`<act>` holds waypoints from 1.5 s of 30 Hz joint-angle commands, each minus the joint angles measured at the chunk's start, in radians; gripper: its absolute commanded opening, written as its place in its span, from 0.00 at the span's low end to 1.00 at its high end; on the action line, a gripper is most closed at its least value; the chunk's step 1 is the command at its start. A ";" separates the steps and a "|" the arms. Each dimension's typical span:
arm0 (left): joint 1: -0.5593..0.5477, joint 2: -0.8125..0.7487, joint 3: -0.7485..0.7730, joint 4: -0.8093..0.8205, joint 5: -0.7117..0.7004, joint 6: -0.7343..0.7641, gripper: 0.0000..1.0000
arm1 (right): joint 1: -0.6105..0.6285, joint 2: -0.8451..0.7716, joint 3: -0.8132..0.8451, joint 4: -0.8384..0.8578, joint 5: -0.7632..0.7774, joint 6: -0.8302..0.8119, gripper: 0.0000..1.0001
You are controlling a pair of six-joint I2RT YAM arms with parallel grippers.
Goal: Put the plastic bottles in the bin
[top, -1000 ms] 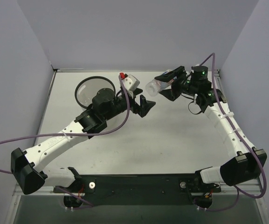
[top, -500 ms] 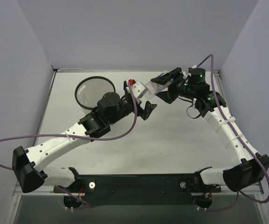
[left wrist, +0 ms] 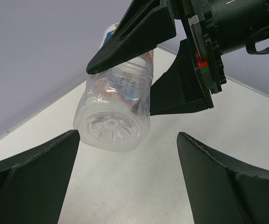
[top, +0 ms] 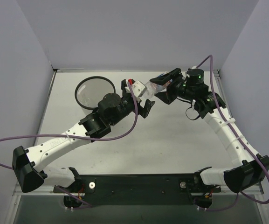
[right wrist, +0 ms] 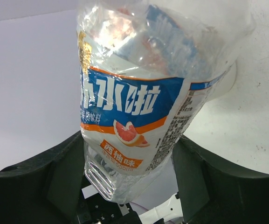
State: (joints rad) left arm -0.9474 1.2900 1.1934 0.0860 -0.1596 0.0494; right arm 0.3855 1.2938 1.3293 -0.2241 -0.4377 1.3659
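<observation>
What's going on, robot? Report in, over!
Right gripper shut on bottle, held in the air. Left gripper open, facing bottle's base. Bottle not yet in bin; left arm sits between them. Over.

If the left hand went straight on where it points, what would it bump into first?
Probably the bottom of the bottle; the right hand holds it just ahead of the left hand's open fingers.
</observation>
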 commanded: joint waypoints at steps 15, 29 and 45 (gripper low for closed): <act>0.006 -0.026 0.034 0.035 -0.121 0.073 0.97 | 0.035 -0.060 -0.005 -0.024 -0.061 -0.010 0.17; 0.009 -0.027 0.015 0.055 -0.034 0.027 0.43 | 0.041 -0.054 -0.008 -0.031 -0.082 -0.013 0.43; 0.047 -0.122 0.314 -0.589 -0.415 -0.178 0.00 | -0.102 -0.119 0.008 -0.178 -0.059 -0.100 1.00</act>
State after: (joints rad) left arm -0.9077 1.2518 1.3998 -0.3183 -0.4461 -0.0296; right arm 0.3294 1.2266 1.3144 -0.3515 -0.4801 1.3155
